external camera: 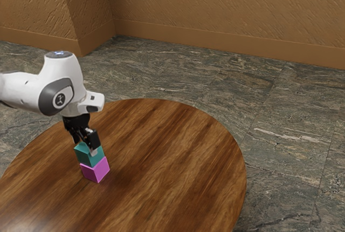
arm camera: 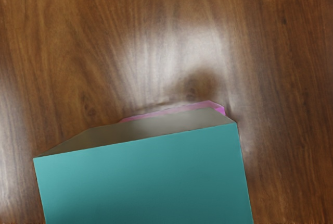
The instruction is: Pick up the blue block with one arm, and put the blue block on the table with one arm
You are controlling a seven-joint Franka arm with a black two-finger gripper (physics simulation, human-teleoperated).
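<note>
In the exterior view my gripper [external camera: 87, 145] is down at the blue block [external camera: 88, 157], a teal cube on top of a magenta block [external camera: 95, 171]. Part of the cube's upper side is hidden by the hand, and whether it is gripped cannot be made out. The cube sits slightly off to the exterior view's left over the magenta one. In the wrist view the blue block [arm camera: 145, 177] is large and close under the hand, with a thin strip of the magenta block [arm camera: 217, 107] beyond its shaded side.
Both blocks stand on a round brown wooden table [external camera: 178, 162], near the arm's side. Its curved edge runs past them, with a stone floor [external camera: 291, 129] beyond and a tan wall [external camera: 226, 11] behind. No other objects are seen on the tabletop.
</note>
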